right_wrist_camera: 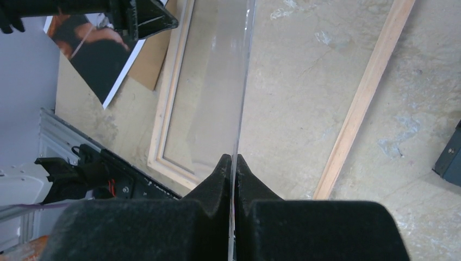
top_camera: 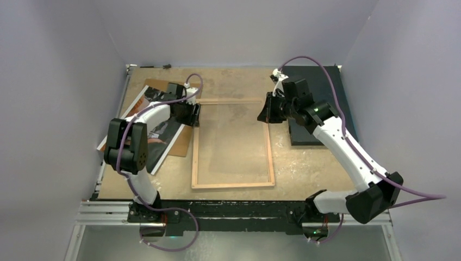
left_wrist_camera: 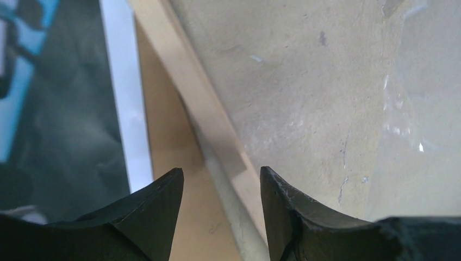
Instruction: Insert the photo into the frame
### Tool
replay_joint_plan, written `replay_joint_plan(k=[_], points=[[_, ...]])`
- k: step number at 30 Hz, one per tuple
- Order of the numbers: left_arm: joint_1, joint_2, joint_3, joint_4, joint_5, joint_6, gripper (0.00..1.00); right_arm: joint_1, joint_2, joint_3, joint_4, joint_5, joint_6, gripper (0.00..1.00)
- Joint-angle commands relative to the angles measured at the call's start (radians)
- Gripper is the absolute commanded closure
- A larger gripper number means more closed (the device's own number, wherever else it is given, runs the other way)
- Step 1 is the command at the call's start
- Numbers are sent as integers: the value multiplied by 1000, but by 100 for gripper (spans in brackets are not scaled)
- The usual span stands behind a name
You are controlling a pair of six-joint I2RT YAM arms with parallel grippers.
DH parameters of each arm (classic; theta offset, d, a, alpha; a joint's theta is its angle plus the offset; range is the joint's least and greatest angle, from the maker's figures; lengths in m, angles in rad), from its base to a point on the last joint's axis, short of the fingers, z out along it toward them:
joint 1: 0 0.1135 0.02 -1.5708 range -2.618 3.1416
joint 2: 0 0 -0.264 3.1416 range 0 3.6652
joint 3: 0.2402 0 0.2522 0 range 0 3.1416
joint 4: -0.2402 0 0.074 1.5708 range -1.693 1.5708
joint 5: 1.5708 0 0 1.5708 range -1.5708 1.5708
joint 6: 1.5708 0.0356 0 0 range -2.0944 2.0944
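The frame (top_camera: 194,157) lies wood back up in the middle of the table. My right gripper (top_camera: 266,115) is at its far right corner, shut on the edge of the clear pane (right_wrist_camera: 217,81), which slants over the frame opening. My left gripper (top_camera: 194,115) is open over the frame's far left rail (left_wrist_camera: 190,81), one finger on each side of it, holding nothing. The photo (top_camera: 163,136) lies at the left, partly under the left arm, on a brown backing board (top_camera: 185,142). Its dark print and white border also show in the left wrist view (left_wrist_camera: 65,109).
A black mat (top_camera: 321,98) lies at the far right, under the right arm. The right wrist view shows it at the edge (right_wrist_camera: 448,157). Grey walls close in on the left, back and right. The arm bases and a black rail (top_camera: 234,209) line the near edge.
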Motion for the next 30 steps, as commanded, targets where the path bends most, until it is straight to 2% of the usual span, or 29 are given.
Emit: replay_joint_plan(k=[1, 7, 14, 22, 27, 30], points=[[-29, 58, 3, 94, 15, -22, 47, -4, -67, -39, 11, -21, -12, 100], [-55, 92, 4, 131, -20, -42, 54, -7, -108, -76, 3, -20, 7, 100], [-99, 126, 58, 168, -23, -39, 73, -8, -142, -108, 5, -34, 28, 100], [-126, 157, 139, 163, -68, -34, 75, -8, -137, -157, 53, -85, 51, 100], [-114, 118, 89, 151, -29, -89, 62, -8, -108, -120, 61, -79, 57, 100], [-68, 68, 76, 141, 33, -149, 47, -8, -79, -84, 66, -83, 67, 100]])
